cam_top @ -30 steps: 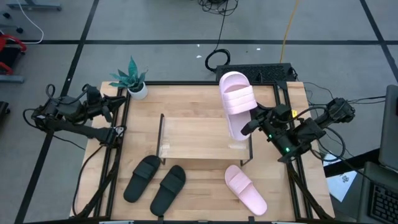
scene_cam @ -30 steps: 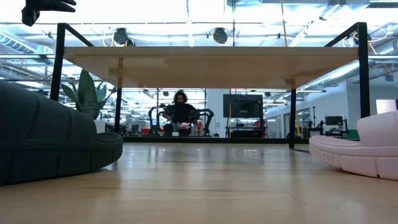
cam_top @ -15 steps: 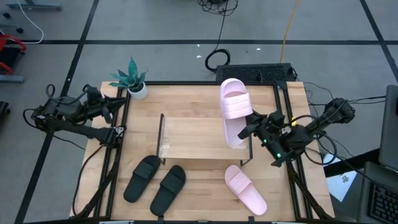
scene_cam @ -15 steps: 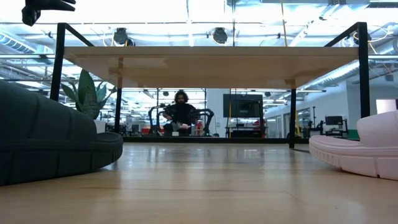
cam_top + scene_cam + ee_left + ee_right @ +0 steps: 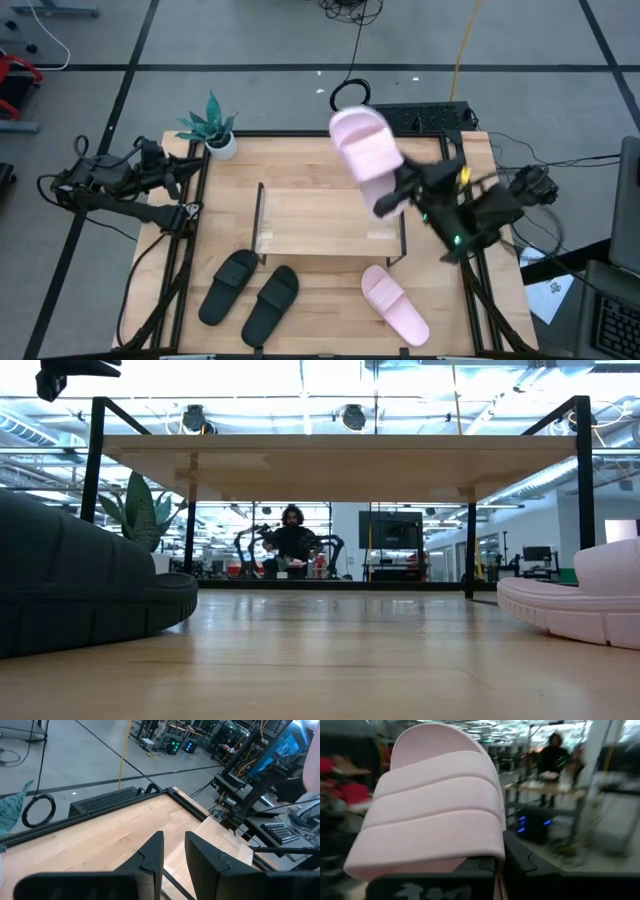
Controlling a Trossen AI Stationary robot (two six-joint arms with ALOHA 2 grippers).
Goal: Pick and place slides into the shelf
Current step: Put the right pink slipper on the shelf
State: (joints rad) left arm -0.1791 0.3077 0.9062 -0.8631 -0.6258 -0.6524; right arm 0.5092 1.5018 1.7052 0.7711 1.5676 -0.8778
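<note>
My right gripper (image 5: 398, 192) is shut on a pale pink slide (image 5: 362, 158) and holds it in the air over the right end of the shelf (image 5: 320, 222). In the right wrist view the ribbed strap (image 5: 435, 805) fills the picture above the fingers. The second pink slide (image 5: 395, 303) lies sole-down on the table near the shelf's right end. The black pair (image 5: 228, 287) (image 5: 270, 301) lies near the shelf's left end. My left gripper (image 5: 178, 171) waits at the table's left edge, narrowly open (image 5: 174, 851) and touching nothing. My right gripper pinches the pink slide by its heel end (image 5: 385, 203) between its two fingers (image 5: 520, 862). It comes from the table's right side, roughly along the slide. The slide is lifted clear, strap side up, and its toe end (image 5: 345, 125) points toward the far left.
A small potted plant (image 5: 215, 132) stands at the far left corner of the table. The shelf's thin black end frames (image 5: 261, 220) rise at both ends. In the low view the room under the top board (image 5: 330, 455) lies between the black slide (image 5: 80, 590) and the pink slide (image 5: 575, 600).
My right gripper has swung the held pink slide up and toward the far left. The slide has turned, so its toe now points far-left rather than straight at the far edge. The slides on the table and my left arm have stayed put.
</note>
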